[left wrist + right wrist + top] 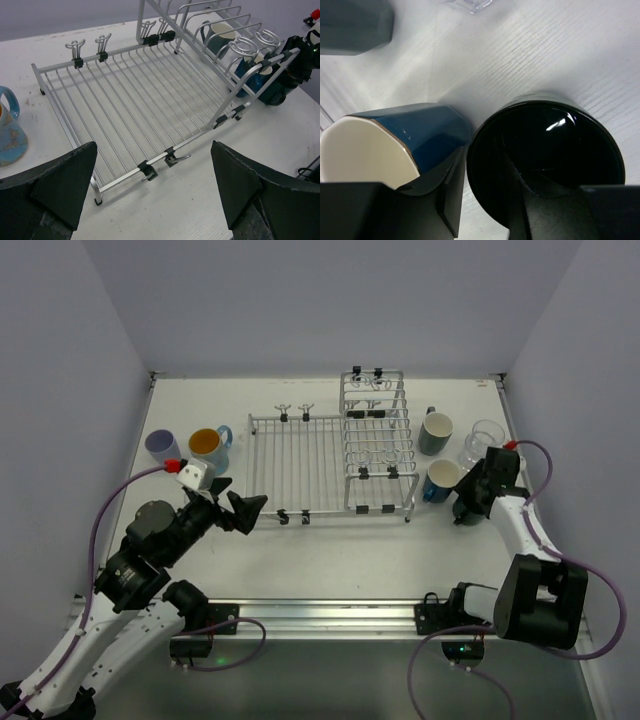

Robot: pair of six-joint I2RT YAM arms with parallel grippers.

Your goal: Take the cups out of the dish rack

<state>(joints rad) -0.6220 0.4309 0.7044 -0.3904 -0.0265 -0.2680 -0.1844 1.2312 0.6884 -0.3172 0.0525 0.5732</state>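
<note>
The silver wire dish rack [325, 465] stands mid-table with no cups in it; it also fills the left wrist view [150, 95]. Left of it stand a lavender tumbler [161, 444] and a light-blue mug [209, 446]. On the right stand a grey-green mug [436, 433], a clear glass [484, 441], a blue mug [440, 480] and a dark mug [467, 510]. My right gripper [485, 160] straddles the dark mug's [545, 150] wall, one finger inside and one outside beside the blue mug [415, 135], with a gap showing between the jaws. My left gripper [153, 145] is wide open and empty at the rack's near left corner.
White walls enclose the table on three sides. The arm bases and a metal rail [330, 615] run along the near edge. The light-blue mug shows at the left edge of the left wrist view [10, 135]. The right-hand mugs stand close together.
</note>
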